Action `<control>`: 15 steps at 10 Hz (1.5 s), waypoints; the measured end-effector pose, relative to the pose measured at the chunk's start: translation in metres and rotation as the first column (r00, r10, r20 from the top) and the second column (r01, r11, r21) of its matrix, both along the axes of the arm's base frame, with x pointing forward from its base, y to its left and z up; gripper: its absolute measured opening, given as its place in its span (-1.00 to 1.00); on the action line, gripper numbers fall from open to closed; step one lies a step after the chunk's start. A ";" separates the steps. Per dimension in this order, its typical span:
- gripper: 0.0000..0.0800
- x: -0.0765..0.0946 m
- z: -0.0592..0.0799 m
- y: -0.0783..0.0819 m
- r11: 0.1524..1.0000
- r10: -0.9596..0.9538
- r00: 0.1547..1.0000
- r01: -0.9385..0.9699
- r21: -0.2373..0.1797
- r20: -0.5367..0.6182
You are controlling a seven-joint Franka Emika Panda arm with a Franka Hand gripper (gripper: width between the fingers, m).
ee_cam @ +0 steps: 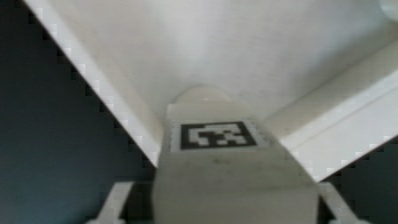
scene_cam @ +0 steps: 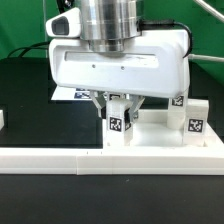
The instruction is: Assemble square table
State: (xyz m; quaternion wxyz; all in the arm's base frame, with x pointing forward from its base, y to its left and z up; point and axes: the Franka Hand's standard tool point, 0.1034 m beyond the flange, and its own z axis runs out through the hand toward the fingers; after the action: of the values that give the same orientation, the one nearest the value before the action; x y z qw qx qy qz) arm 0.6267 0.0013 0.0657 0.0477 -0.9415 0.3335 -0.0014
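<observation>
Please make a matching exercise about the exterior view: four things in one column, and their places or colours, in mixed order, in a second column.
Things:
1. square slab
2. middle leg
3. border bar
4. table surface

Places or colours:
a. black
b. long, white, nearest the camera
c. tagged, just below the gripper
d. wide, white, behind the gripper

Pairs: 1-d, 2-c, 3-b, 4-a
</observation>
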 end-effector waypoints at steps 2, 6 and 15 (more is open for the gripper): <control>-0.27 0.000 0.000 -0.001 0.987 -0.162 0.987 0.162 0.004 -0.014; -0.27 -0.001 0.000 -0.003 0.537 -0.829 0.531 0.843 0.016 -0.175; -0.23 -0.002 0.003 -0.004 -0.009 -0.980 -0.027 0.996 -0.090 -0.196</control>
State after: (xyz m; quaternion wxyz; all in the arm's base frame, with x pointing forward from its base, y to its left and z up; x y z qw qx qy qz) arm 0.6251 -0.0028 0.0683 0.0350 -0.4175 0.9050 0.0734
